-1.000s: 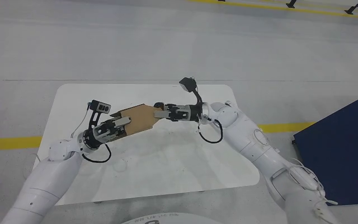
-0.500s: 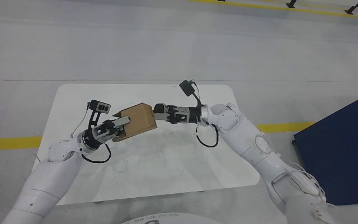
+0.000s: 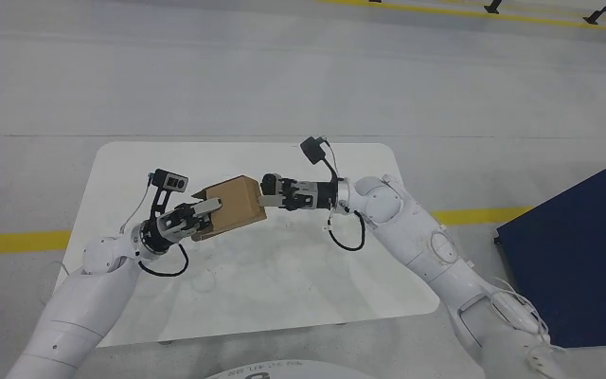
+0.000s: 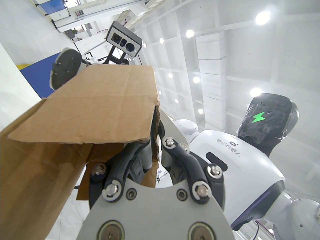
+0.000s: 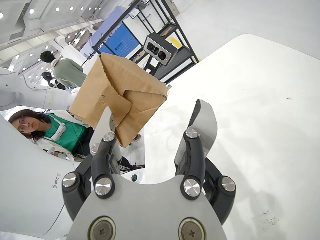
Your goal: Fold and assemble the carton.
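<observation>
A brown corrugated cardboard carton (image 3: 232, 201), partly folded into a box shape, is held between the two arms over the middle-left part of the white, round-cornered counter (image 3: 312, 275). It appears to be lifted off the surface, though the gap beneath it cannot be judged with certainty.

The left hand (image 3: 202, 212) is placed at the carton's end nearer the robot's left side. In the left wrist view, the left hand (image 4: 155, 138) is seen pressed together on a torn-edged cardboard panel, which passes between its fingers (image 4: 172, 131). The broad face of the carton (image 4: 100, 106) is seen stretching away from it.

The right hand (image 3: 268, 183) is set against the opposite end of the carton. In the right wrist view, the right hand (image 5: 153, 108) is seen spread wide. One of its fingers (image 5: 105, 123) is laid against the overlapping end flaps of the carton (image 5: 120, 91), and the corner of one flap is caught just beside it. The other finger is kept well apart from the cardboard, over the bare counter (image 5: 250, 88). The end flaps are seen crossed over one another and not lying flush.

A yellow line (image 3: 473, 216) is painted across the grey floor behind the counter, and a dark blue panel (image 3: 568, 256) is seen at the right edge of the top view.
</observation>
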Motion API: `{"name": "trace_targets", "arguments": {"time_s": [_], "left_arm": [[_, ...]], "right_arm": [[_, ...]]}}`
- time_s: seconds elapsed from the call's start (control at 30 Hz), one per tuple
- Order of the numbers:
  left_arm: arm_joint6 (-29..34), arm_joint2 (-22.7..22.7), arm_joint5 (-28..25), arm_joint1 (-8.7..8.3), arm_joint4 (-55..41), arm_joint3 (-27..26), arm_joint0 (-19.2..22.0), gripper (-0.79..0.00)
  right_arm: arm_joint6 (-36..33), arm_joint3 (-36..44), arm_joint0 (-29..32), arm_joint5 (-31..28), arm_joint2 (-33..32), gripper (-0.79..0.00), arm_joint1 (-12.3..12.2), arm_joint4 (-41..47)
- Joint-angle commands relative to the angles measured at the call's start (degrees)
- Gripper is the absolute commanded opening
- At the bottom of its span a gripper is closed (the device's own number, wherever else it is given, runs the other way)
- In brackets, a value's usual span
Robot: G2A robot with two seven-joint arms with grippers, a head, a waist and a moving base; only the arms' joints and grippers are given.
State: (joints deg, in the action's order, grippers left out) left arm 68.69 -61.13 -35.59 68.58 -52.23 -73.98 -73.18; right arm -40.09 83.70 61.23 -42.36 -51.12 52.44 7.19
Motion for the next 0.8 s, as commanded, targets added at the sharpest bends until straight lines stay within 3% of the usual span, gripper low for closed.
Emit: {"name": "trace_targets", "arguments": {"time_s": [0.0, 0.77], "left_arm": [[0.1, -0.1, 0.1, 0.07, 0.1, 0.1, 0.0, -0.785], [0.5, 0.6, 0.5, 1.1, 1.3, 1.1, 0.4, -0.785]], "right_arm": [[0.3, 0.0, -0.1, 0.6, 0.1, 0.0, 0.2, -0.8], [3.0, -1.7, -2.7, 6.1, 3.3, 0.0, 3.1, -7.7]]}}
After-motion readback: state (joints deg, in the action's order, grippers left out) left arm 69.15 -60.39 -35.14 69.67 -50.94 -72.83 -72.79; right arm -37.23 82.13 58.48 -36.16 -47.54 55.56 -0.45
